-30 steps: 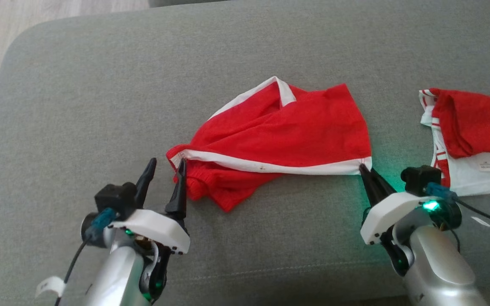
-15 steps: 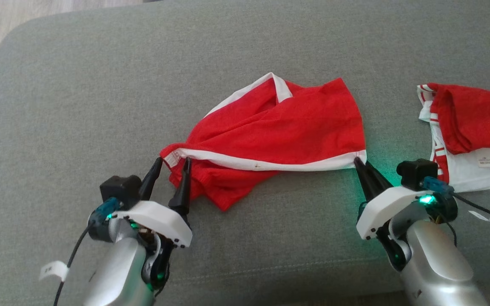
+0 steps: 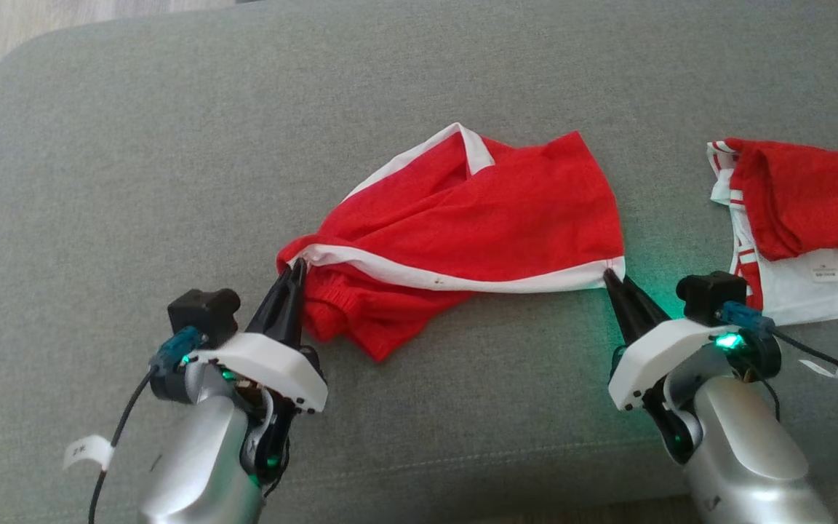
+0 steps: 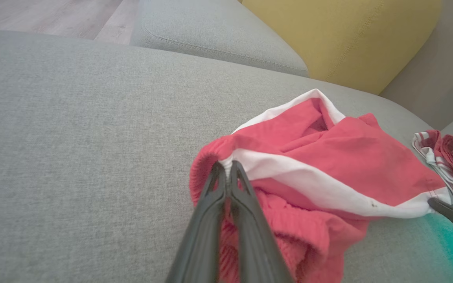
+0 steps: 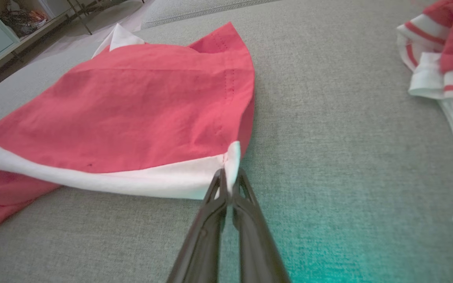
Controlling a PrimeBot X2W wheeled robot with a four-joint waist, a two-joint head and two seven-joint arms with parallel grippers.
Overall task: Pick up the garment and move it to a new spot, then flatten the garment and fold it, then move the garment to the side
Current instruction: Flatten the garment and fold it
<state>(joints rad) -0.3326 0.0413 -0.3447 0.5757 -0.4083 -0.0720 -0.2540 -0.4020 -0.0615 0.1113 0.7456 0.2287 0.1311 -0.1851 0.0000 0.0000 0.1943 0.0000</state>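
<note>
A crumpled red cloth garment (image 3: 484,225) with white edge bands lies near the middle of the grey fabric sofa cushion (image 3: 135,167), its long white band running along its 6 o'clock side in the head view. The left gripper (image 3: 295,268), its 2 long dark fingers pressed together, is clamped on the band's end at the garment's 8 o'clock corner, just under a gathered red hem. The right gripper (image 3: 608,276), jaws likewise closed, pinches the white corner at the garment's 4 o'clock. The band runs between the 2 grips with a slight sag. Green light glows on the cushion beside the right gripper. At the garment's 3 o'clock, apart from it, lies a red and white striped cloth piece (image 3: 797,211). A mustard-yellow cushion (image 4: 340,35) sits at 1 o'clock in the left wrist view
</note>
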